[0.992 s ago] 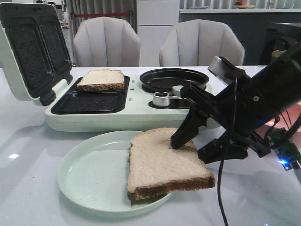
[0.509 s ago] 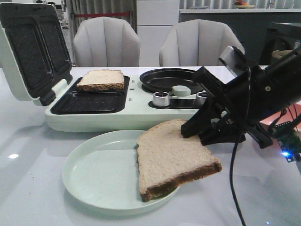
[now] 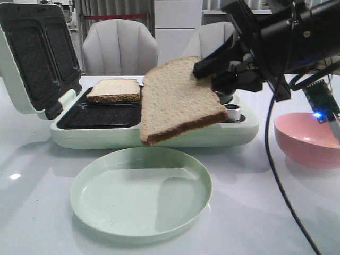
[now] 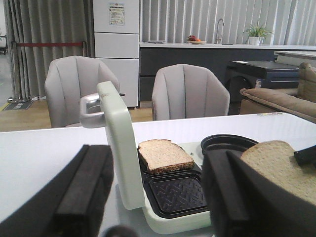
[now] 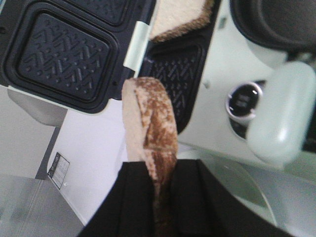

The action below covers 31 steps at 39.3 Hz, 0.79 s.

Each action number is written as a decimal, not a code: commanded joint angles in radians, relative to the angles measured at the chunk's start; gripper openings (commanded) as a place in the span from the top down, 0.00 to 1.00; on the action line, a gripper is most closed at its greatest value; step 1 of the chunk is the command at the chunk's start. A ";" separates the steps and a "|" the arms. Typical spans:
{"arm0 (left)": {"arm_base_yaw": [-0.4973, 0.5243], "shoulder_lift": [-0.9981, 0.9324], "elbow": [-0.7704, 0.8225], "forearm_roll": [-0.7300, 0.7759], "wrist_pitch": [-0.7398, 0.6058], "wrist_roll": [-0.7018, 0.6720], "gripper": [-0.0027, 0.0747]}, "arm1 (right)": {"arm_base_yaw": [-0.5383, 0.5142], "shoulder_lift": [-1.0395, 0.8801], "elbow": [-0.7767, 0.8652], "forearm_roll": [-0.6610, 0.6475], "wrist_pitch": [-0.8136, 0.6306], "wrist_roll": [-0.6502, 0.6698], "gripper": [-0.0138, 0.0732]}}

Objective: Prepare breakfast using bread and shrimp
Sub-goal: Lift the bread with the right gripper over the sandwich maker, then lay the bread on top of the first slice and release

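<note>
At the far left of the table a pale green sandwich maker is seen standing with its lid propped open. Two dark grill wells are exposed in its base: the far well is occupied by one slice of bread, while the near well is bare. A round hotplate pan is set into the right half of the appliance.

Near the front edge, a pale green plate is left with nothing on it.

Above the plate and in front of the appliance, the second slice is held in the air by the right gripper, whose jaws are clamped on one corner of its crust. The slice is tilted, its free end sagging toward the near left.

A pink bowl is seen at the right; its contents cannot be made out, and no shrimp can be identified.

The left gripper is held high near the appliance, its jaws apart and nothing between them.

Several risks are judged likely. Because only a corner is pinched, the soft bread could tear or slip free under its own weight. If it is released while tilted, it could be dropped across the ridge between the wells, or onto the first slice, rather than flat in the near well. The lid or rim could also be struck.
</note>
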State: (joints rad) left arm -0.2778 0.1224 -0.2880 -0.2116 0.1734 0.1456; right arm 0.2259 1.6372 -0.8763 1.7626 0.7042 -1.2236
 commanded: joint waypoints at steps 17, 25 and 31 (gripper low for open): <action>-0.004 0.012 -0.027 -0.010 -0.083 -0.007 0.37 | 0.188 0.232 -0.453 0.142 -0.104 -0.031 0.68; -0.004 0.012 -0.027 -0.010 -0.083 -0.007 0.37 | 0.221 0.326 -0.590 0.142 -0.162 0.014 0.68; -0.004 0.012 -0.027 -0.010 -0.083 -0.007 0.37 | 0.244 0.380 -0.659 0.142 -0.218 0.035 0.68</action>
State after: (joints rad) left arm -0.2778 0.1224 -0.2880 -0.2116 0.1734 0.1456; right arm 0.4605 2.0552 -1.4754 1.7883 0.4856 -1.1935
